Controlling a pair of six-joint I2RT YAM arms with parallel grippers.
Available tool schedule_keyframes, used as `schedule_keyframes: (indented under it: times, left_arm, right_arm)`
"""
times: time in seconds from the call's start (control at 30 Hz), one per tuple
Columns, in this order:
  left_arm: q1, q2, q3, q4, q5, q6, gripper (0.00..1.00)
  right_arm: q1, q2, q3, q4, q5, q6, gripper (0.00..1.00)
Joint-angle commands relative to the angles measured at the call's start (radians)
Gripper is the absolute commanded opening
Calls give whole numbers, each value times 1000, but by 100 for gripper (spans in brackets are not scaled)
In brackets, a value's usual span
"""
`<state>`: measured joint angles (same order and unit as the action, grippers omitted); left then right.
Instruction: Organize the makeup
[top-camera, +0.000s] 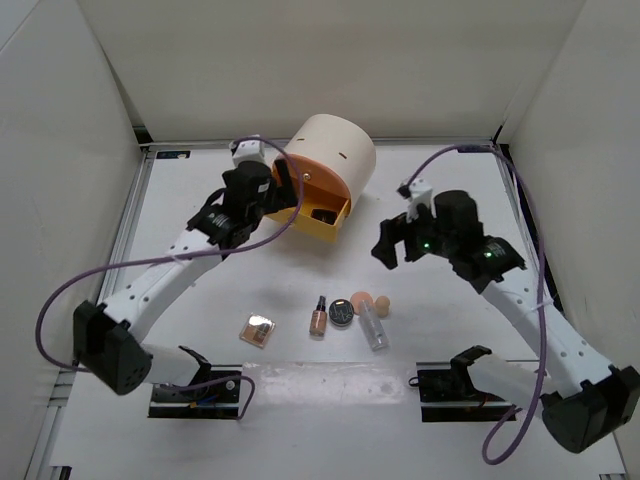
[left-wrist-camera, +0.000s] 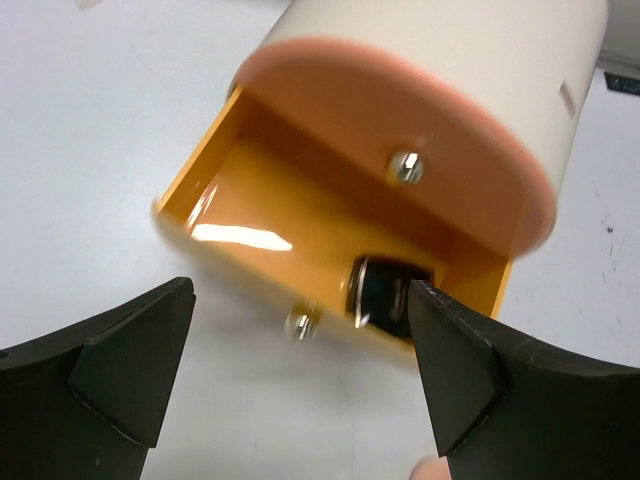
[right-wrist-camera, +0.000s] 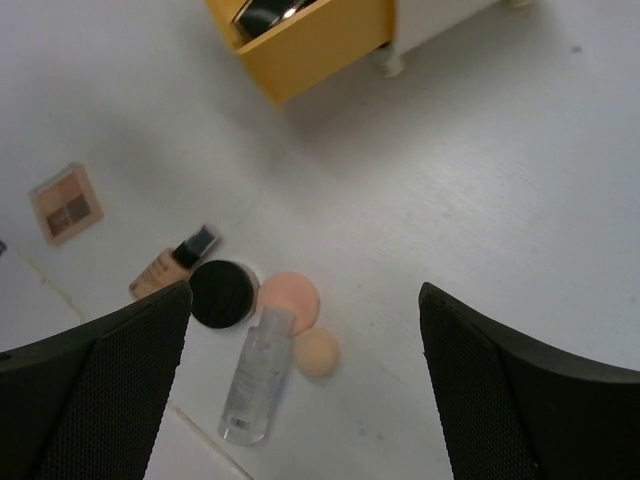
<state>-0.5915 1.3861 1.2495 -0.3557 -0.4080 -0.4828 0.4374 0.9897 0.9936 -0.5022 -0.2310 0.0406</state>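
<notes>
On the table lie a rose-gold palette, a foundation bottle, a round dark compact, two peach sponges and a clear tube. A black compact sits inside the pulled-out orange drawer. My left gripper hangs open just above that drawer's front, holding nothing. My right gripper is open and empty, hovering above the sponges and tube.
The cream cylinder box stands at the back centre with its drawer facing the arms. White walls enclose the table on three sides. Both arm bases sit at the near edge.
</notes>
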Motion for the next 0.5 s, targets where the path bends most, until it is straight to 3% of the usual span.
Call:
schedule_keyframes:
  times: [0.0, 0.2, 0.3, 0.47]
  left_arm:
    - [-13, -158, -90, -196, -6, -95, 98]
    - [-33, -300, -251, -448, 28, -263, 98]
    - [-48, -343, -309, -534, 34, -322, 98]
    - [-53, -407, -370, -571, 95, -364, 98]
  right_arm:
    - [191, 65, 14, -44, 70, -25, 95]
    - [526, 225, -72, 5, 286, -114, 95]
    - [593, 286, -105, 60, 329, -139, 95]
    - [600, 378, -141, 177, 323, -208, 96]
